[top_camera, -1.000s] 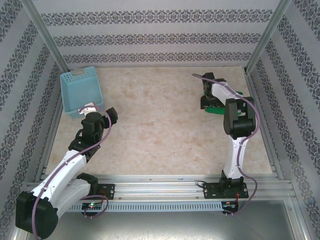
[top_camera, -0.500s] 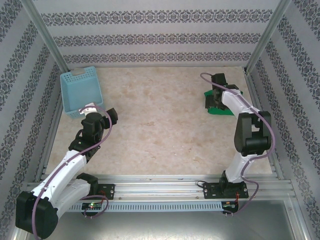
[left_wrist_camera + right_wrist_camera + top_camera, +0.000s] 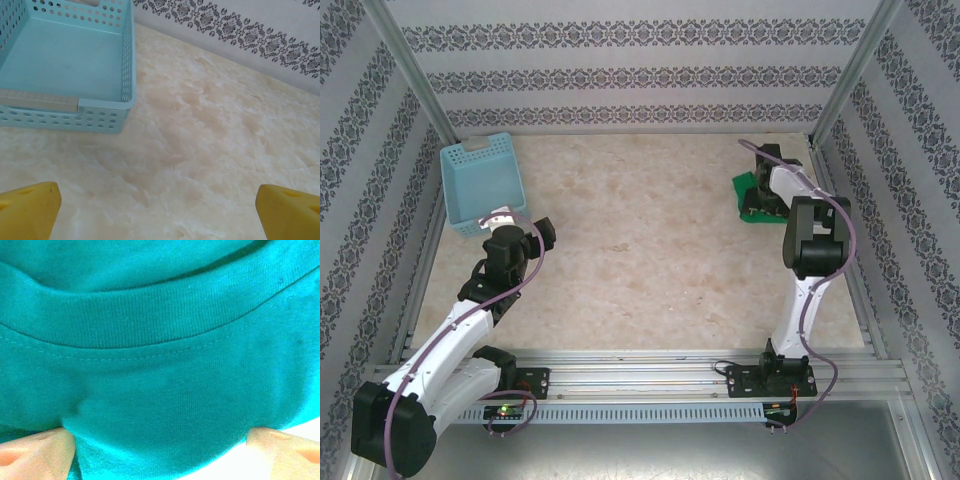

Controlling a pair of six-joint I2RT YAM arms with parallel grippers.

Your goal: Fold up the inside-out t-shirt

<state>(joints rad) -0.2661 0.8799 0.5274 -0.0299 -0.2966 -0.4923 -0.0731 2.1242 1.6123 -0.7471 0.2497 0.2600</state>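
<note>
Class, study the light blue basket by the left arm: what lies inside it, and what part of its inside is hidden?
The basket holds nothing visible: its bare blue floor shows in the left wrist view. The strip of floor behind its near wall is covered.

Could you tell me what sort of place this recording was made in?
Likely a purpose-built robot test cell, not a home: wallpapered panels on aluminium posts box in a marble-look table.
</note>
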